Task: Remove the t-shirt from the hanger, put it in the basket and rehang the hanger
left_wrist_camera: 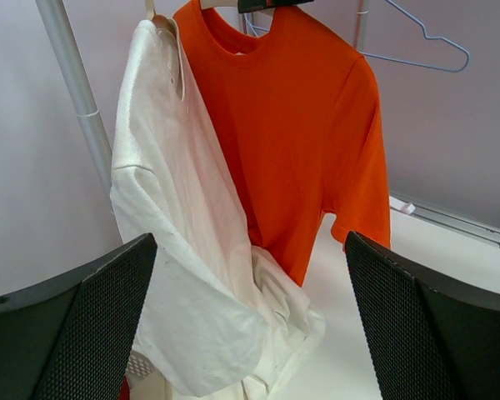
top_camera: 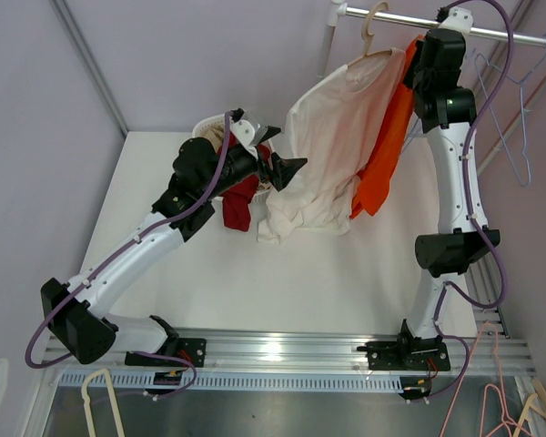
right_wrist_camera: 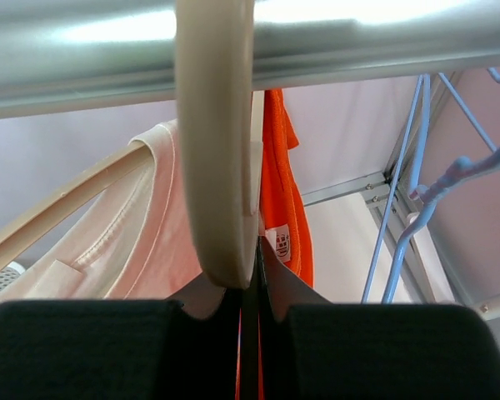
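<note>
A white t-shirt hangs on a cream hanger on the rail, and its lower part is bunched on the table. It also shows in the left wrist view. An orange t-shirt hangs right behind it and also shows in the left wrist view. My left gripper is open and empty beside the white shirt's lower left edge; in its own view the shirt lies between and beyond the jaws. My right gripper is up at the rail, shut on the neck of the orange shirt's cream hanger.
A white basket with red clothes stands at the back left of the table, under my left wrist. Empty blue wire hangers hang on the rail at the right. The rack's upright post stands left of the shirts.
</note>
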